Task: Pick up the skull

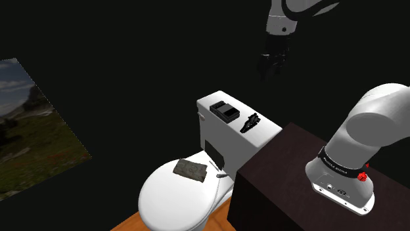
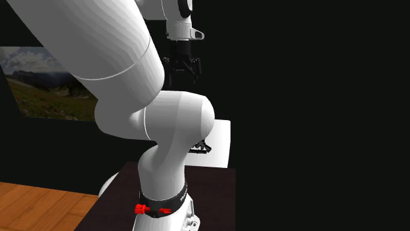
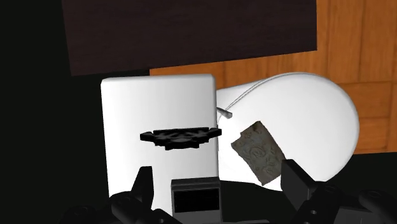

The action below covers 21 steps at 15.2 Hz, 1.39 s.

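The skull (image 1: 250, 123) is a flat, elongated black piece lying on the white toilet tank lid (image 1: 217, 100), near the edge closest to the stand. In the wrist view the skull (image 3: 181, 136) lies crosswise in the middle of the tank lid (image 3: 127, 114), well beyond the fingers. My black gripper (image 1: 271, 65) hangs high above the tank, open, with nothing between its fingers (image 3: 143, 184). In the second exterior view the gripper (image 2: 182, 69) is up top, and the skull (image 2: 200, 148) peeks out from behind the arm.
A black box-shaped object (image 1: 224, 111) sits on the tank lid beside the skull. A grey-brown slab (image 1: 192, 168) lies on the closed toilet seat (image 1: 164, 203). The dark stand (image 1: 289, 190) adjoins the toilet. A landscape picture (image 1: 26, 125) hangs on the shoulder view's left; a black area surrounds it.
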Each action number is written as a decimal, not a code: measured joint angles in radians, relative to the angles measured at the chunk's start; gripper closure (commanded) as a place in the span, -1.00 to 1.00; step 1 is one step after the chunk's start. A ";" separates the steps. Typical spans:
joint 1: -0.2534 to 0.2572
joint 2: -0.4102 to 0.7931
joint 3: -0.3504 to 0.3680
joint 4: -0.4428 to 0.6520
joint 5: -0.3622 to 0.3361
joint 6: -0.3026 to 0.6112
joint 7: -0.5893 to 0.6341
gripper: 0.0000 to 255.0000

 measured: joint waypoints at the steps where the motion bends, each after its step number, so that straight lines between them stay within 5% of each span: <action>1: -0.001 0.017 0.001 -0.022 -0.002 0.041 -0.002 -1.00; 15: -0.060 0.448 -0.013 -0.172 -0.078 0.662 -0.027 -1.00; 21: -0.065 0.570 -0.005 -0.188 -0.099 0.804 -0.003 -1.00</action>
